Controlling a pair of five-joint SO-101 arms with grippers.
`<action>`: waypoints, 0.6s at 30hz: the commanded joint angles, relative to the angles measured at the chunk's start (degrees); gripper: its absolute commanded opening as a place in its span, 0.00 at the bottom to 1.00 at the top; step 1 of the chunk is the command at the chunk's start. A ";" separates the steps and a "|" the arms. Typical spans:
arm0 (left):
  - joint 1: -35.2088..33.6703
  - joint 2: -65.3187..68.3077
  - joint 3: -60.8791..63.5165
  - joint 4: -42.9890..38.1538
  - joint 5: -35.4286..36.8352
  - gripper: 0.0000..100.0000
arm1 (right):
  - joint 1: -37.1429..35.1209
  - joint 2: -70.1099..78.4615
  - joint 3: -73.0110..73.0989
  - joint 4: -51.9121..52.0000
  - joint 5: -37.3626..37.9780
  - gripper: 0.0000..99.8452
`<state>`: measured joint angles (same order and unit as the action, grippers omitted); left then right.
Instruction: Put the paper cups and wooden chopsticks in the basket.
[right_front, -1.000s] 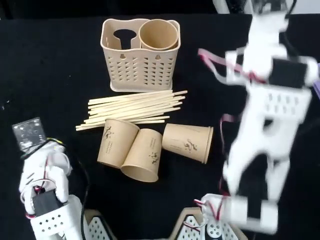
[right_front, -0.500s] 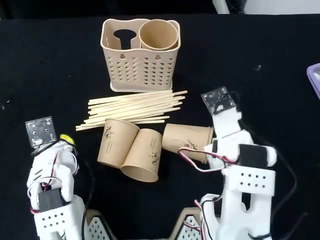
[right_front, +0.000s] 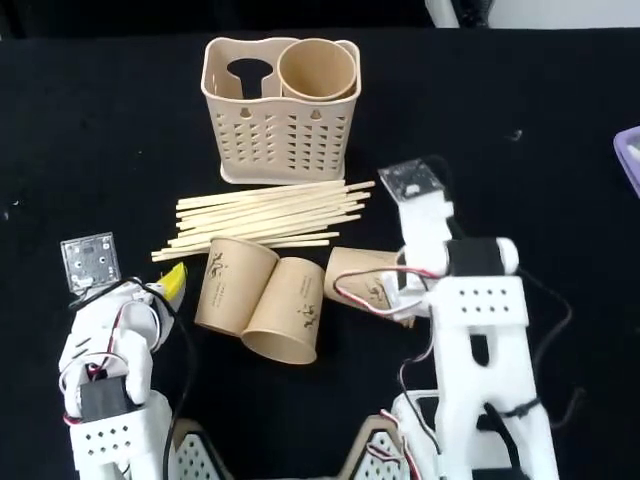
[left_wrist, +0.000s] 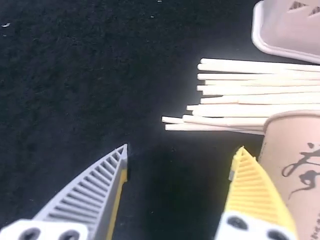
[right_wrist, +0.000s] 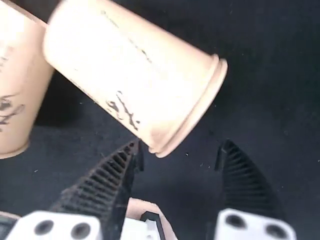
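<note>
A beige basket (right_front: 270, 140) stands at the back with one paper cup (right_front: 317, 68) upright in its right compartment. The wooden chopsticks (right_front: 265, 215) (left_wrist: 255, 95) lie in a loose pile in front of it. Two paper cups (right_front: 260, 300) lie side by side on the table, and a third cup (right_front: 350, 275) (right_wrist: 130, 75) lies to their right. My right gripper (right_wrist: 181, 145) is open, just short of the third cup's rim. My left gripper (left_wrist: 182, 149) is open low over bare table, its yellow finger (right_front: 176, 280) beside the leftmost cup (left_wrist: 295, 160).
The right arm (right_front: 475, 300) covers the wide end of the third cup from above. The left arm (right_front: 105, 350) sits at the front left. A purple object (right_front: 630, 155) pokes in at the right edge. The black tabletop is free on both sides.
The right arm has swung down from the back right and moved in on the third cup. The left arm has crept toward the cups, its yellow finger now showing.
</note>
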<state>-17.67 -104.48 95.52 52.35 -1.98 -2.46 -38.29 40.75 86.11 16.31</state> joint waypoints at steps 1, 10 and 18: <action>1.36 -0.35 0.13 0.35 -0.09 0.32 | -3.25 0.92 -4.70 1.58 -0.70 0.24; 1.27 -0.35 0.57 0.26 -0.09 0.32 | -2.90 1.54 5.93 -7.82 -3.34 0.24; 1.27 -0.35 0.57 0.26 -0.09 0.32 | -2.64 1.89 8.22 -9.93 -3.16 0.24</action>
<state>-17.14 -104.48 95.60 52.35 -1.98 -5.10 -36.70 49.10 77.32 13.14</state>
